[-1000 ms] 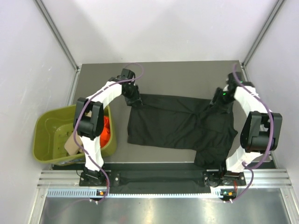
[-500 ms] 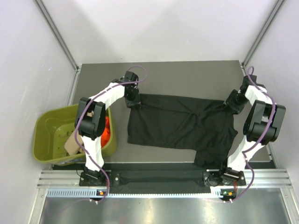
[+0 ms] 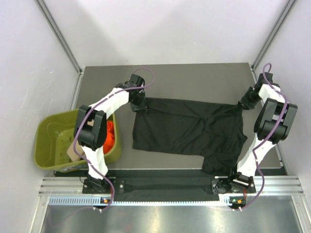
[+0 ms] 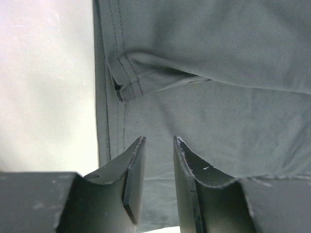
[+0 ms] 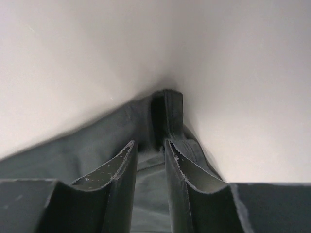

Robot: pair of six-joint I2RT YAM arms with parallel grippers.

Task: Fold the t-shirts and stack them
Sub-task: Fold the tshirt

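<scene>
You're at the grasp that starts the first fold: the black t-shirt [image 3: 187, 128] lies spread across the middle of the table [image 3: 194, 77], with the left gripper [image 3: 139, 106] at its ten o'clock corner and the right gripper [image 3: 243, 104] at its two o'clock corner. The right jaws are slightly open over a raised ridge of hem, not yet holding it. The left jaws stand narrow over the hem with a slit between them, so you cannot tell if they hold cloth. Next, make sure both grippers pinch the hem, then carry the far edge evenly toward six o'clock.
</scene>
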